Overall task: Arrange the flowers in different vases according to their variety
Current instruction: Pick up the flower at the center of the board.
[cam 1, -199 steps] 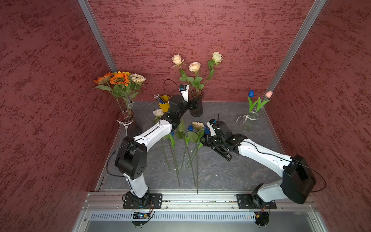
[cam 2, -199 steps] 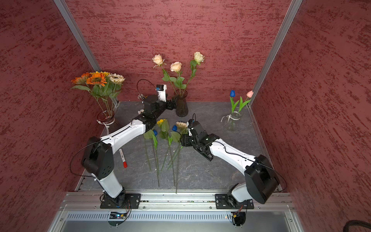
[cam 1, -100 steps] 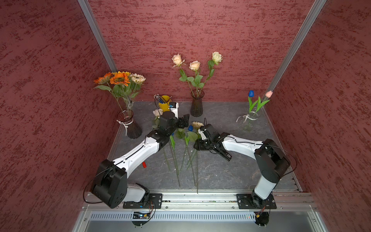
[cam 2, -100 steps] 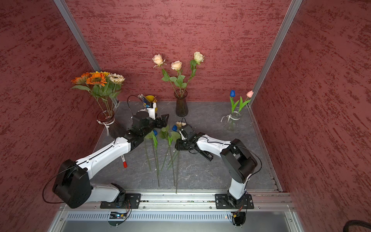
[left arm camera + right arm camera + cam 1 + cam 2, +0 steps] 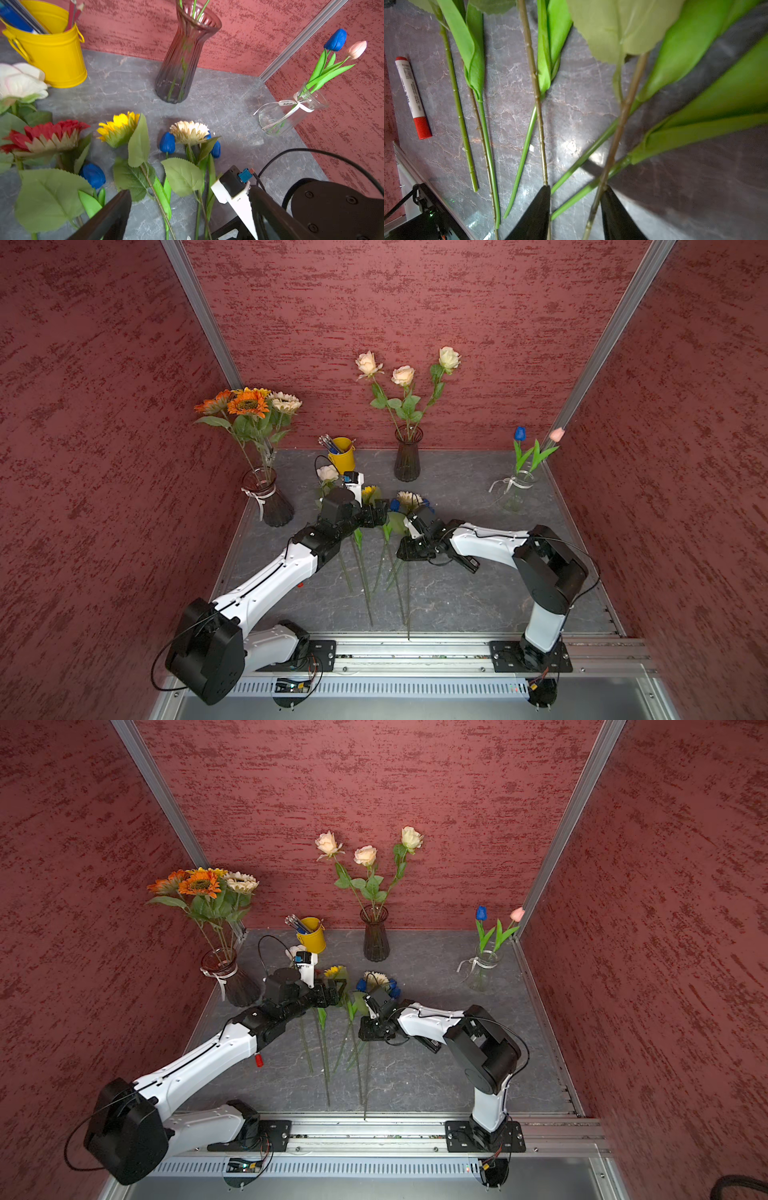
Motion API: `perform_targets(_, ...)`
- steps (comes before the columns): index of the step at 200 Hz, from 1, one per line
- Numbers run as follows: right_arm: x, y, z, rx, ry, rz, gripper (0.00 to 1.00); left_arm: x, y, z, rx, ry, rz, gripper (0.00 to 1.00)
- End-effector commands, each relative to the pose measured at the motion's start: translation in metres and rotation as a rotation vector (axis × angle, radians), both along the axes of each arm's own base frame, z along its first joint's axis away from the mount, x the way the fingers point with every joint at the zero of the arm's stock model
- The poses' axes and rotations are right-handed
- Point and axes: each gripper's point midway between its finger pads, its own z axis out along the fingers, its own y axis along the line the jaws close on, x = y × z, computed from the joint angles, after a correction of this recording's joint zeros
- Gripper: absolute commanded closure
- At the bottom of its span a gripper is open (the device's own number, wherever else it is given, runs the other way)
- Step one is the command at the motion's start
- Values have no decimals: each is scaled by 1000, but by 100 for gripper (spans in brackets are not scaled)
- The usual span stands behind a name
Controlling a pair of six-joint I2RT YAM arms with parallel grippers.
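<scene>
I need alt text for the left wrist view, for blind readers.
Loose sunflowers, blue tulips and a white rose lie on a grey table; behind them stand a yellow bucket, a dark vase and a clear vase.

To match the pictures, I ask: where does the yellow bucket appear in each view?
Both top views: yellow bucket by the back wall, beside the dark rose vase.
Left wrist: bucket behind the white rose, partly cut off.
Right wrist: not in it.
Shared landmark: the dark rose vase.
</scene>
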Motion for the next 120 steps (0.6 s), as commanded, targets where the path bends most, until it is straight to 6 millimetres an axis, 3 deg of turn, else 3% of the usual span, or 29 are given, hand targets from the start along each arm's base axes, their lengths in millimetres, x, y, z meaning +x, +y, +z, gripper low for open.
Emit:
perform_targets(1, -6, -3, 3, -2, 6, -33, 58, -12, -4, -4, -31, 43, -23, 6)
perform_targets(47, -19, -10, 6, 7, -1, -37, 74, -24, -9, -9, -76, 87, -39, 6)
perform_targets(83, -24, -10, 3, 26, -2, -24, 100, -29, -11, -18, -75, 126, -41, 6)
perform_targets(120, -23, -11, 15, 34, -40, -4, 100, -37, -14, -19, -81, 137, -52, 7)
